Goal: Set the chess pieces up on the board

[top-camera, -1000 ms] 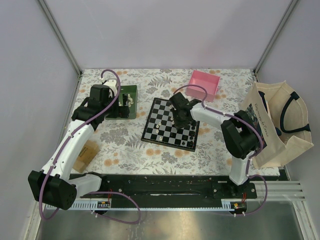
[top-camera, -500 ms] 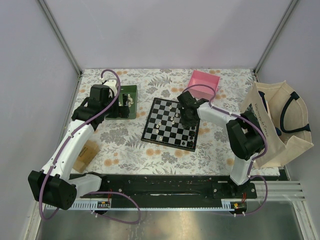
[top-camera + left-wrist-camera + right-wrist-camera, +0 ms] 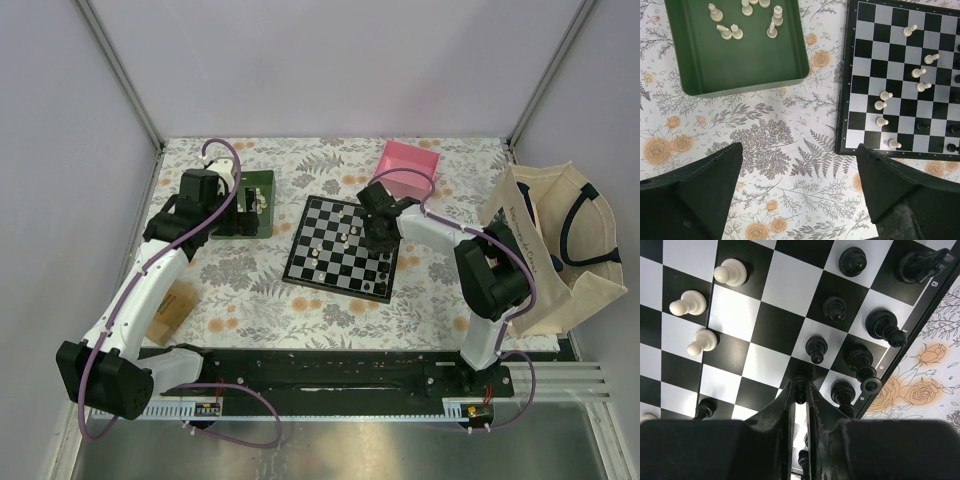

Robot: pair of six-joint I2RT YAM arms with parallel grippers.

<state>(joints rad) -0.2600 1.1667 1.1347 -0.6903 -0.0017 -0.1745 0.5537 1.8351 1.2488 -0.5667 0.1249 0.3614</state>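
My right hand (image 3: pixel 800 391) is pinched on 1 black pawn (image 3: pixel 799 384), which stands on the board (image 3: pixel 771 325) near its right border; I judge this is the placing step. Next I part the fingers gently and rise straight (other black pieces (image 3: pixel 885 326) crowd close, with open squares leftward). My left hand (image 3: pixel 800 195) hangs open beside the green tray (image 3: pixel 740 70).

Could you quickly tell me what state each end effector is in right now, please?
Left end effector: open, holding nothing.
Right end effector: closed on a black pawn over the board.
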